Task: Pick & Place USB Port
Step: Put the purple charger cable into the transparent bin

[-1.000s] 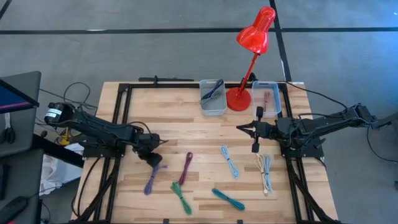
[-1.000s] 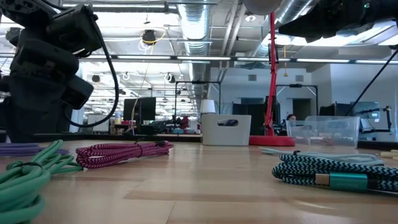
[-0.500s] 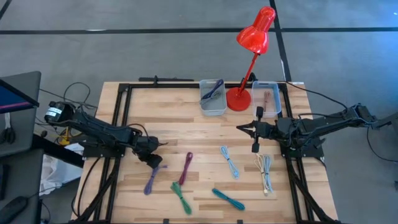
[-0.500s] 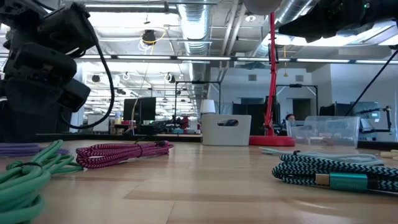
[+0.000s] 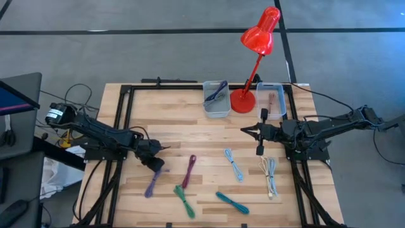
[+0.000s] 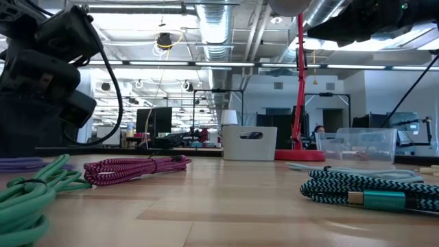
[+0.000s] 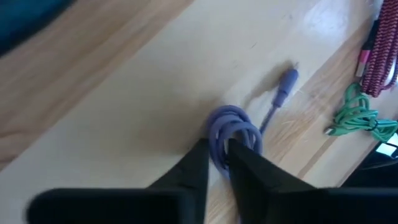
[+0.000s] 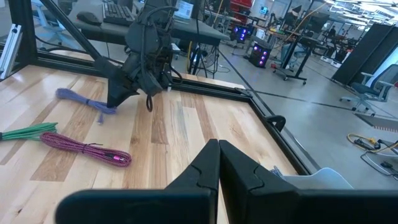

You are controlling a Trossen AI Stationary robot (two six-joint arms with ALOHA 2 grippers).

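A purple USB cable (image 5: pixel 152 183), coiled in a bundle, lies on the wooden table at the near left. My left gripper (image 5: pixel 158 164) comes down on the bundle's far end and is shut on it; the left wrist view shows the coil (image 7: pixel 233 127) between my fingers. The cable's plug end (image 7: pixel 286 81) lies flat on the wood. My right gripper (image 5: pixel 243 130) hovers shut above the table's right half, holding nothing, and its shut fingers (image 8: pixel 219 152) show in the right wrist view. My left gripper pinches the purple cable's coiled loops (image 7: pixel 219 138) between its two fingers, at the bundle's far end. The fingers slant down from the table's left side. The rest of the bundle and the plug lie on the table.
More bundled cables lie on the near half: magenta (image 5: pixel 189 171), green (image 5: pixel 184 201), teal (image 5: pixel 231 202), light blue (image 5: pixel 233 164), white (image 5: pixel 270 175). At the far edge stand a grey bin (image 5: pixel 216 99), a clear bin (image 5: pixel 271 101) and a red lamp (image 5: pixel 253 63).
My left gripper has eased a little toward the table's left edge, and the purple cable's far end has shifted slightly with it. The right arm has kept still.
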